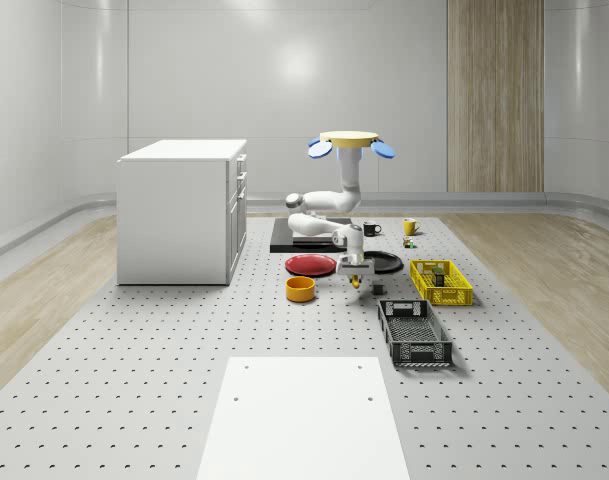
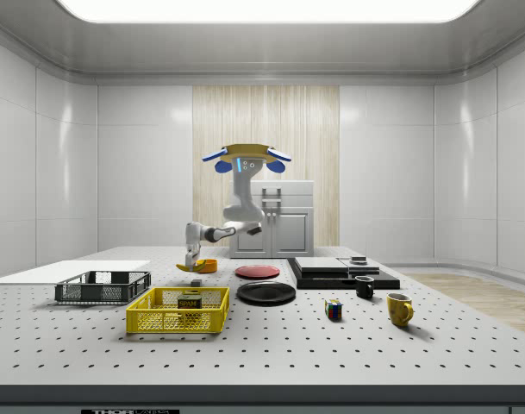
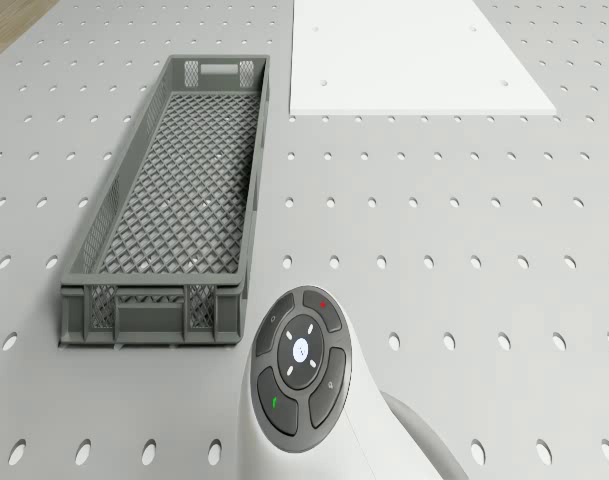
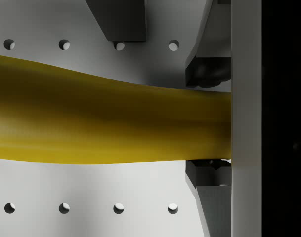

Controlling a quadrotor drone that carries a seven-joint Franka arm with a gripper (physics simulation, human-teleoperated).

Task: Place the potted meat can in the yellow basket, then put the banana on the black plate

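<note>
Matt perforated metal table (image 1: 134, 380); plastic mesh grey crate (image 3: 174, 190); glossy black plate (image 2: 266, 293).

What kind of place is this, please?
Probably a simulated robotics lab: a perforated table holds test objects such as a yellow basket and black plate, beside a white cabinet, in a bare, panelled room.

The drone (image 1: 350, 141) is a flat tan disc with blue rotor pods at its rim and a small lit blue mark on its body. From its underside hangs a white arm (image 1: 341, 195) of rounded, tube-like links with grey bands at the joints. One link carries a round dark-grey button pad (image 3: 302, 371) with a white centre, a red mark and a green mark. The tool (image 1: 356, 275) is dark grey, with blocky fingers (image 4: 207, 73) on a pale bar.
</note>
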